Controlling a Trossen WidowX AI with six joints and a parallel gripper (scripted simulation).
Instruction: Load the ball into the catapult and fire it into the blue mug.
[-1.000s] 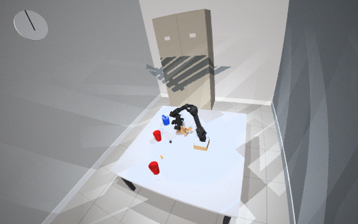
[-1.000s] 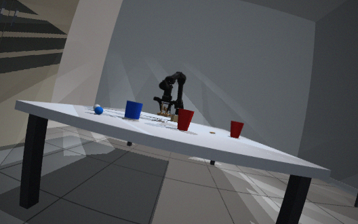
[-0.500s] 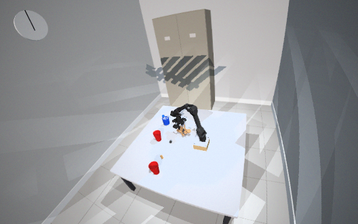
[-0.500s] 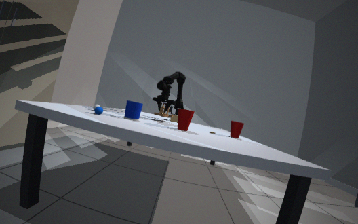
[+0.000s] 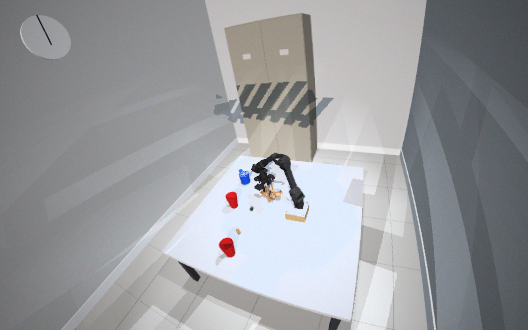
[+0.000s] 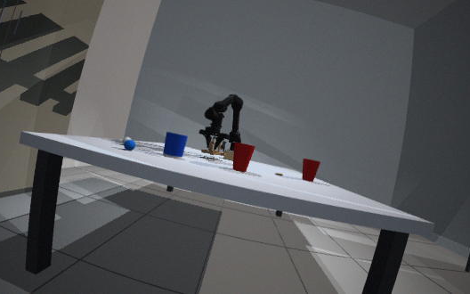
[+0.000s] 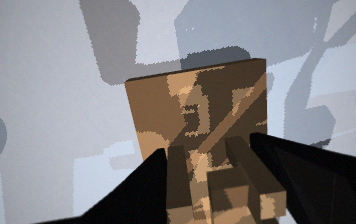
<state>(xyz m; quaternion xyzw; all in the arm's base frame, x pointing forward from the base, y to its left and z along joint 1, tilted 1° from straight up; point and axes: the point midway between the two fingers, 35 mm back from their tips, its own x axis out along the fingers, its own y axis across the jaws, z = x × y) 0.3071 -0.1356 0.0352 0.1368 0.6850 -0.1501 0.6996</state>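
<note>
Black jointed arm (image 5: 291, 175) (image 6: 236, 117), dark tapering fingers

A beige cabinet (image 5: 291, 70) stands against the pale wall, crossed by slatted shadows.

The wrist view's lower edge cuts off the wooden catapult (image 5: 271, 194) (image 6: 214, 152) (image 7: 154, 107) and the fingers

- One blue mug (image 5: 244, 178) (image 6: 175, 144).
- Two red mugs (image 5: 232, 201) (image 6: 243, 157), the second red mug (image 5: 227, 248) (image 6: 311, 170) included.
- Two balls: one blue ball (image 6: 129, 145), one pale ball (image 6: 126, 139), partly hidden.
- One catapult (image 5: 271, 194) (image 6: 214, 152) (image 7: 154, 107).
- One small tan piece (image 5: 238, 231) (image 6: 279, 174).
- One small dark piece (image 5: 251, 208), too small to identify.
- One tan block (image 5: 295, 217) (image 6: 228, 155).
- One arm (image 5: 292, 179) (image 6: 236, 126).
- One tool (image 5: 267, 188) (image 6: 214, 143) (image 7: 207, 148), with two fingers.
- One bench (image 5: 321, 250) (image 6: 130, 165); four legs (image 6: 43, 214) in the exterior view.
- One cabinet (image 5: 248, 42) (image 6: 41, 147), two doors.
- One clock (image 5: 31, 37), one hand visible.
</note>
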